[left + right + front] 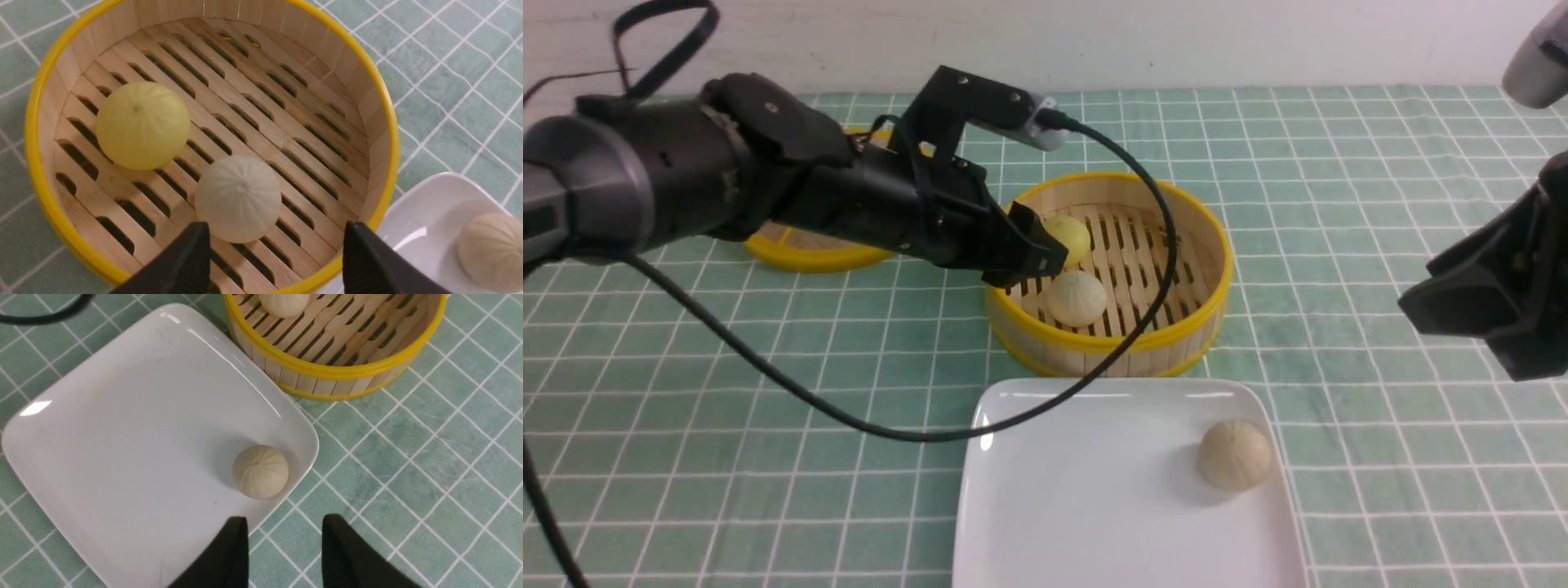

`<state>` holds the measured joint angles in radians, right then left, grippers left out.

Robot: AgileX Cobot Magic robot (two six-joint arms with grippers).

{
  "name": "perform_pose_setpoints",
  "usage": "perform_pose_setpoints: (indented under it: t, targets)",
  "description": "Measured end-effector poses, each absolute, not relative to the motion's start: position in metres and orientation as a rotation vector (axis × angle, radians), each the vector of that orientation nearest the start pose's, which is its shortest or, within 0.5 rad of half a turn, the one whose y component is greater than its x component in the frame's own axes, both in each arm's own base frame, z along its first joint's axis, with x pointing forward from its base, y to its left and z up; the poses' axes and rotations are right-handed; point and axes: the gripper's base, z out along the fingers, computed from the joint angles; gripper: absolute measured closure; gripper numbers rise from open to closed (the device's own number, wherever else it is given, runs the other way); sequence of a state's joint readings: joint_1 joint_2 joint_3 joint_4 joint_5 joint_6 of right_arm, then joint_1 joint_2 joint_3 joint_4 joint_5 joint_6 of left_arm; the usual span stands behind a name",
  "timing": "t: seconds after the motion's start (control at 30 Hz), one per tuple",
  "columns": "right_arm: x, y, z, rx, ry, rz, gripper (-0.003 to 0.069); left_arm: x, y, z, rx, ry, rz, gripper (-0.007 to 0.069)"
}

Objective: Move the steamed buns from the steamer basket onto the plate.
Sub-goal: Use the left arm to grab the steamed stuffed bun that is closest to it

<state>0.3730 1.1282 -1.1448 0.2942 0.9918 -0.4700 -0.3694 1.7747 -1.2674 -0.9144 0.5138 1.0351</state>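
Front view: the steamer basket [1201, 327] sits at frame centre and holds a yellow bun [1074, 235] and a cream bun [1076, 298]. The plate [1078, 506], at lower centre, carries a third bun [1235, 455].

Left wrist view: the left pincer [278, 230] is spread apart and empty, close to the cream bun.

Right wrist view: the right pincer [286, 520] is spread apart and empty, high above the table, away from the plate and the third bun.

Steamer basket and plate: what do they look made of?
Steamer basket: looks like bamboo or pale wood, matte, with grain showing on the slats and wall strips; its yellow rims look smooth, perhaps painted or plastic. Plate: glossy white, probably glazed ceramic, possibly melamine, judging by the sharp light reflections.
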Motion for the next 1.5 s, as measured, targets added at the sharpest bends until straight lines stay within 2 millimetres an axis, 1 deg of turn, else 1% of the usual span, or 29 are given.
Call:
perform_pose_setpoints:
  t: [0.03, 0.07, 0.17, 0.3, 0.43, 0.7, 0.9, 1.1, 1.17, 1.23, 1.27, 1.3, 1.37, 1.4, 1.43, 1.47, 1.5]
  targets:
    - [0.195, 0.100, 0.375, -0.912, 2.253, 0.329, 0.0384, 0.356, -0.178, 0.251, 0.832, 2.160, -0.555, 0.0176]
    - [0.195, 0.100, 0.375, -0.915, 2.259, 0.329, 0.0384, 0.362, -0.184, 0.245, 0.828, 2.169, -0.559, 0.0176]
    - [0.193, 0.100, 0.374, -0.926, 2.275, 0.333, 0.0384, 0.374, -0.192, 0.233, 0.815, 2.190, -0.568, 0.0176]
    - [0.191, 0.099, 0.372, -0.938, 2.299, 0.339, 0.0384, 0.385, -0.196, 0.218, 0.806, 2.215, -0.563, 0.0176]
    - [0.190, 0.099, 0.372, -0.944, 2.307, 0.339, 0.0384, 0.389, -0.197, 0.203, 0.807, 2.246, -0.557, 0.0176]
    - [0.190, 0.099, 0.372, -0.945, 2.308, 0.338, 0.0384, 0.392, -0.198, 0.193, 0.796, 2.263, -0.545, 0.0176]
    - [0.190, 0.099, 0.372, -0.945, 2.309, 0.338, 0.0384, 0.393, -0.197, 0.192, 0.790, 2.256, -0.533, 0.0190]
    - [0.190, 0.100, 0.372, -0.939, 2.311, 0.360, 0.0384, 0.395, -0.200, 0.190, 0.752, 2.259, -0.558, 0.0254]
    - [0.190, 0.100, 0.372, -0.937, 2.313, 0.364, 0.0384, 0.393, -0.205, 0.189, 0.778, 2.248, -0.554, 0.0281]
    - [0.189, 0.100, 0.372, -0.933, 2.317, 0.366, 0.0384, 0.390, -0.213, 0.185, 0.835, 2.232, -0.544, 0.0337]
    - [0.189, 0.100, 0.372, -0.933, 2.319, 0.367, 0.0384, 0.390, -0.213, 0.185, 0.838, 2.231, -0.543, 0.0337]
    - [0.189, 0.100, 0.372, -0.929, 2.325, 0.373, 0.0384, 0.387, -0.220, 0.184, 0.874, 2.211, -0.533, 0.0398]
    - [0.188, 0.100, 0.371, -0.930, 2.329, 0.375, 0.0384, 0.386, -0.224, 0.185, 0.885, 2.200, -0.528, 0.0447]
    - [0.188, 0.100, 0.371, -0.933, 2.337, 0.381, 0.0384, 0.385, -0.227, 0.186, 0.889, 2.190, -0.522, 0.0511]
    - [0.187, 0.100, 0.371, -0.933, 2.341, 0.387, 0.0384, 0.384, -0.228, 0.186, 0.893, 2.186, -0.522, 0.0553]
    - [0.187, 0.100, 0.371, -0.934, 2.344, 0.389, 0.0384, 0.384, -0.228, 0.187, 0.892, 2.183, -0.521, 0.0580]
    - [0.187, 0.100, 0.371, -0.935, 2.346, 0.389, 0.0384, 0.384, -0.228, 0.188, 0.892, 2.180, -0.520, 0.0590]
